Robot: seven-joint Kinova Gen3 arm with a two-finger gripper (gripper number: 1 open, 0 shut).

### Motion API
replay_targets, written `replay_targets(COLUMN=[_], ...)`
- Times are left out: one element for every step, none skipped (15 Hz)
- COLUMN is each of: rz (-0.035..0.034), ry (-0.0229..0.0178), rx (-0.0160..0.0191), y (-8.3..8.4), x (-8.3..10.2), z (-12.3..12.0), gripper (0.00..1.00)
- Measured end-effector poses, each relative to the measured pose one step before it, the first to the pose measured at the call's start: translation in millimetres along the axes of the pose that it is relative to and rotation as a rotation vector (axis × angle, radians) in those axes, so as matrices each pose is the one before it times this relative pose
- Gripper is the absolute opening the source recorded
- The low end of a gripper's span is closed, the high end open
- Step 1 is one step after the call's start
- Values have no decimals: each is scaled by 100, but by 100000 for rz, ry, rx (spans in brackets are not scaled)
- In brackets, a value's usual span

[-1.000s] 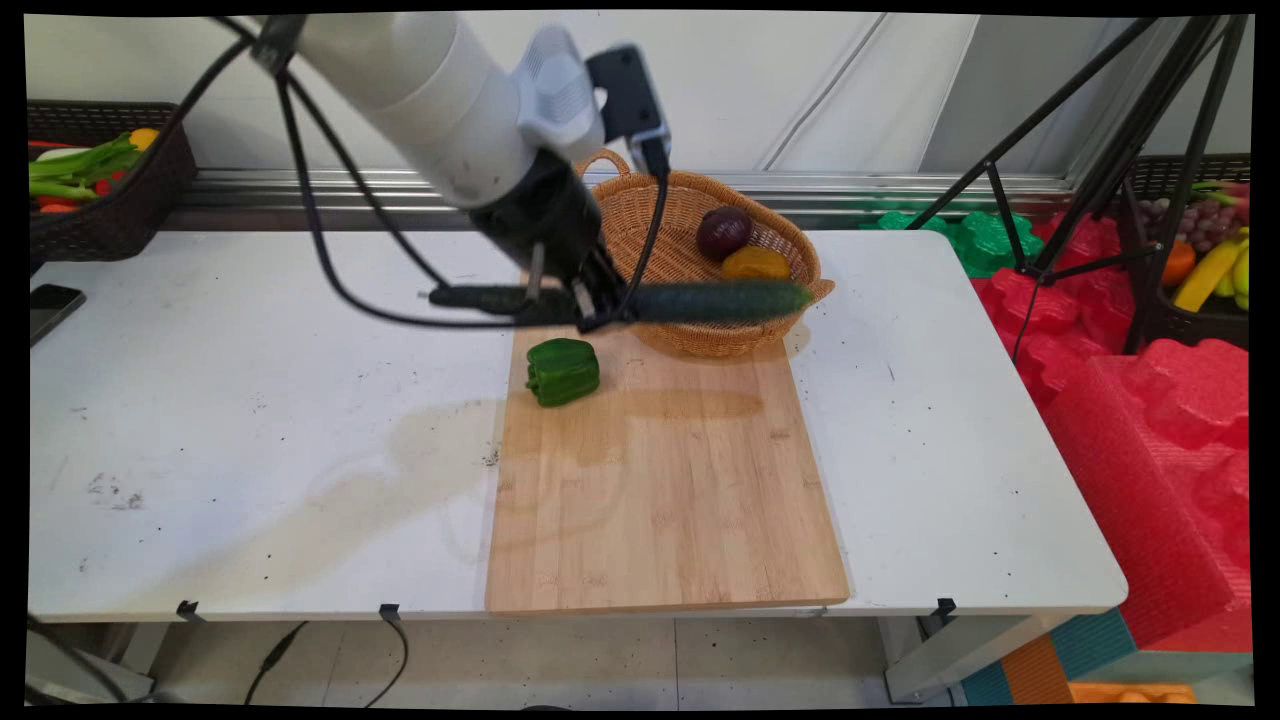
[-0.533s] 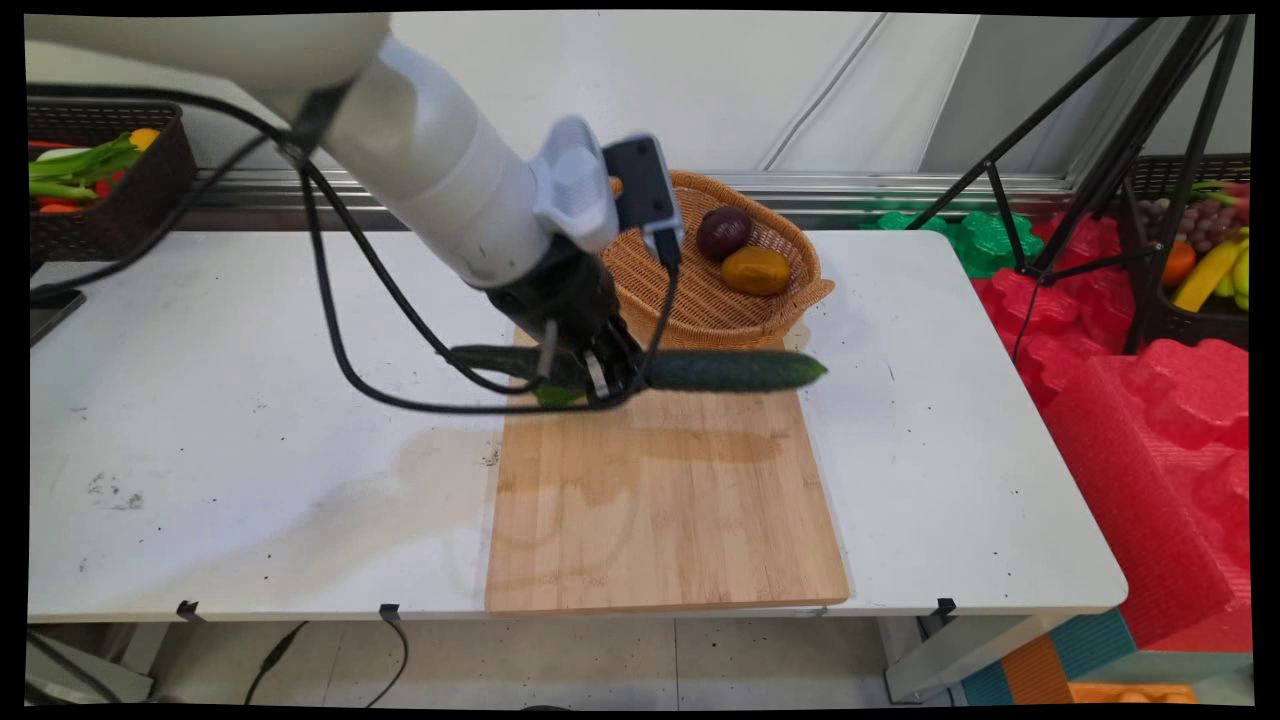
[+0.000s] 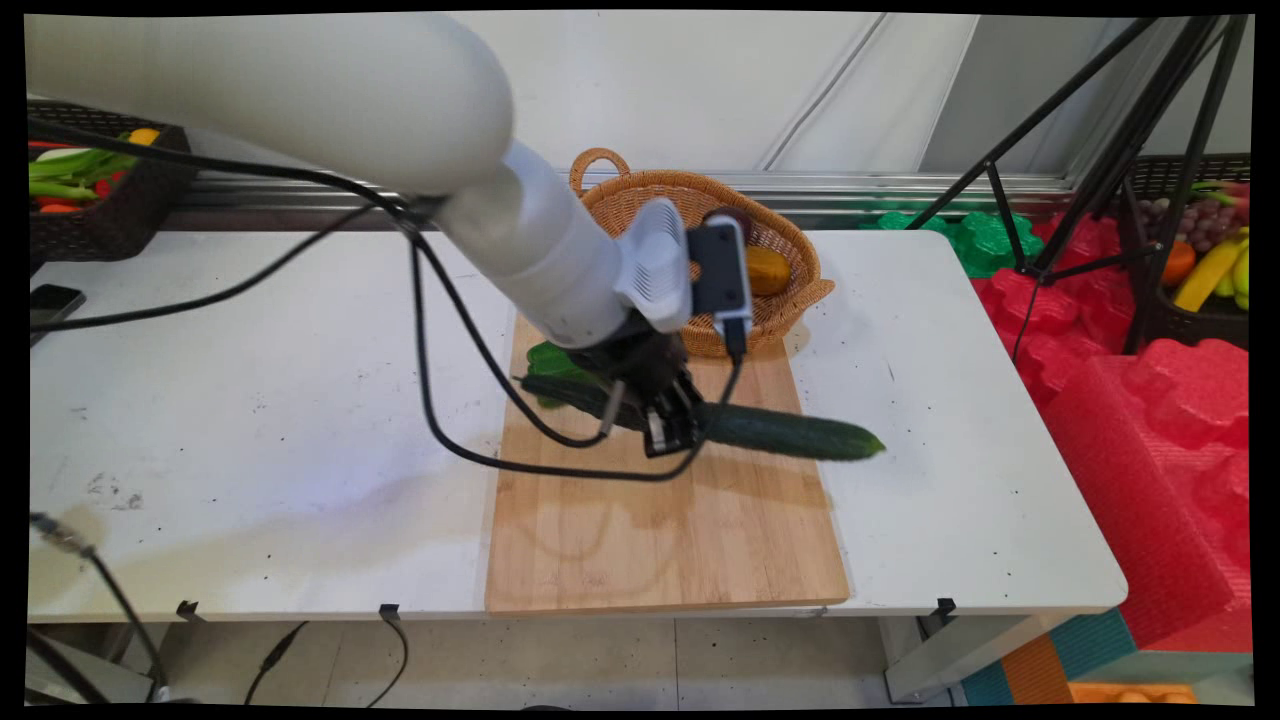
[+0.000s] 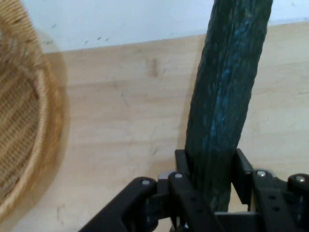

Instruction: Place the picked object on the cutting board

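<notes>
Table (image 3: 250, 420) stretching wide and bare to the left of the arm, with open white surface also lying at the right, between board edge and table edge. Cutting board (image 3: 660, 540) lying lengthwise from the table's near edge back to the basket, its near half uncovered. Board also showing in the hand view (image 4: 120, 145) as pale wood under the gripper.

Wicker basket (image 3: 790, 250) sitting at the board's far end, touching or overlapping its far edge; seen at the hand view's left edge as a woven rim (image 4: 29, 145). Holding a yellow-orange fruit (image 3: 768, 270) and, mostly hidden behind the camera mount, a dark purple fruit (image 3: 735, 213). Dark basket (image 3: 100, 220) standing at the far left corner, carrying mixed vegetables. Another dark basket (image 3: 1190, 315) sitting off the table at right, filled with fruit.

Cucumber (image 3: 800, 437) hanging above the board's far half, long axis running roughly left to right, right end tipped slightly toward the near side and reaching past the board's right edge over white table. In the hand view, cucumber (image 4: 227, 96) rising straight up from between the fingers.

Gripper (image 3: 672, 420) clamping the cucumber near its middle, jaws closed against its two sides; hand view (image 4: 212, 193) showing fingers pressing on both flanks.

Green pepper (image 3: 545, 360) peeking out behind the arm, near the board's far left corner, just beside the cucumber's left end.
</notes>
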Motion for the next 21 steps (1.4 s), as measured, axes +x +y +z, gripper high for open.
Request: replay_targets(rz=[2359, 2297, 2863, 2437, 1699, 1946, 1919, 2279, 1438, 2887, 2405, 1316, 2272, 1273, 1596, 2099, 2906, 1680, 1629, 1866, 1037], ry=[368, 255, 63, -3, -13, -35, 11, -78, -40, -154, -203, -127, -246, -118, -227, -198, -360, -141, -146, -142, -99], rx=[-737, -825, -1029, -788, -502, -464, -348, -329, -137, -125, -43, -46, -216, -100, -311, -420, -583, -209, -244, -244, -185], y=[10, -13, -73, -141, -130, -167, -205, -311, -231, -530, -502, -282, -496, -273, -317, -432, -569, -334, -295, -356, -182], x=[301, 237, 189, 131, 82, 93, 99, 94, 66, 123, 50, 24, 18, -1, -34, -56, -166, -90, -84, -117, -62], z=[765, 784, 1054, 913, 632, 637, 592, 704, 432, 817, 650, 356, 587, 312, 385, 483, 590, 298, 267, 292, 143], gripper=[0, 0, 0, 0, 0, 0, 0, 0, 0, 0, 0, 0, 0, 0, 0, 0, 0, 0, 0, 0, 0])
